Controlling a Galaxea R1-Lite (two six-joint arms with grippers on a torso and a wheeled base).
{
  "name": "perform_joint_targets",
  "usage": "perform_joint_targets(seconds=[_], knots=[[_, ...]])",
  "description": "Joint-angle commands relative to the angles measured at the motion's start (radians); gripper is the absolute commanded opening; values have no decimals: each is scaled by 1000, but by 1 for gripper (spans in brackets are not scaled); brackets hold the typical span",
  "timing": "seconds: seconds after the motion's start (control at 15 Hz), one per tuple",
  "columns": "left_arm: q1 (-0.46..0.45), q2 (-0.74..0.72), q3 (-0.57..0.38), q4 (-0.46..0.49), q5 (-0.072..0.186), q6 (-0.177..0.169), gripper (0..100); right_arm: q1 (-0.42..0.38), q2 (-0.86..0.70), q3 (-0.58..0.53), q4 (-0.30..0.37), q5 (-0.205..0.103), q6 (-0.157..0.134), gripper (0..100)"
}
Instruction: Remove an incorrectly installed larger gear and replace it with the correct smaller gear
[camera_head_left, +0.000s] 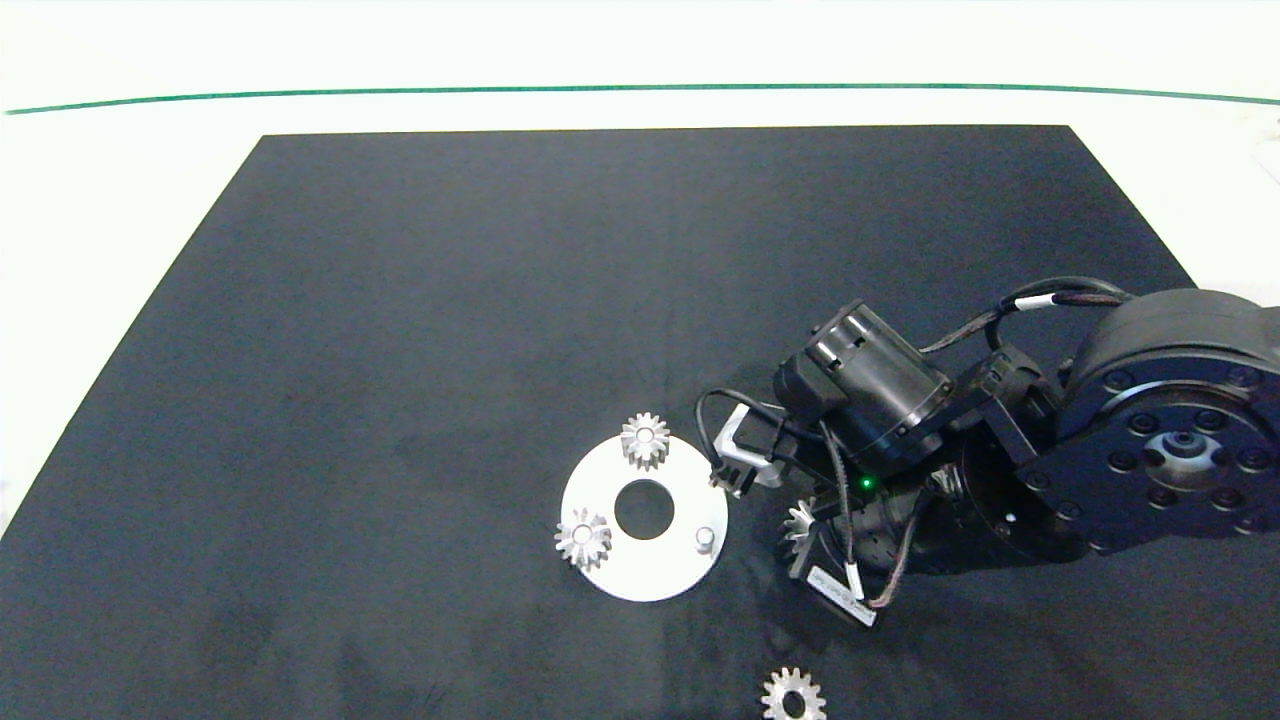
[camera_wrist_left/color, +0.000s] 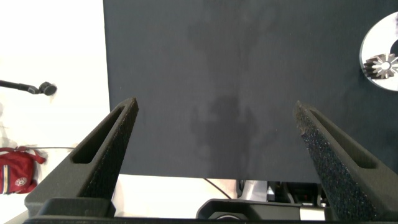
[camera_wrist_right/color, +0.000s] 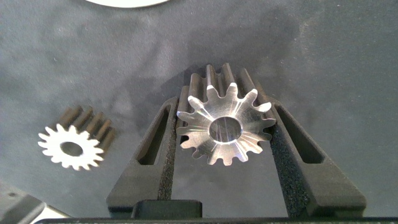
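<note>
Gripping a gear (camera_wrist_right/color: 224, 132), right gripper (camera_wrist_right/color: 222, 146) hovers beside plate (camera_head_left: 668, 574).

I work at a lab bench: black mat (camera_head_left: 500, 300) on a white table (camera_head_left: 120, 180), green tape line (camera_head_left: 640, 88) at the far side.

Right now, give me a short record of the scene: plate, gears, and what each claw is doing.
plate: round, centre hole, on the mat
on plate: two gears on pegs
free peg: bare
right claw: shut on the smaller gear, just right of the plate
larger gear: flat on the mat, off the plate
left claw: open, empty, over the mat's edge
</note>
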Motion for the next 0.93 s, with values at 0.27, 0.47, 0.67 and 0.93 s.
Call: perform_joint_targets(seconds=[0.27, 0.47, 0.67, 0.93], knots=[[0, 0, 0, 5, 1, 1, 100, -1, 19, 5, 2, 36, 19, 28], [-1, 0, 0, 3, 1, 1, 100, 0, 27, 12, -13, 36, 19, 28], [-1, 0, -2, 3, 1, 1, 100, 0, 27, 18, -17, 36, 19, 28], [-1, 1, -2, 3, 1, 1, 100, 0, 27, 18, -17, 35, 17, 28]])
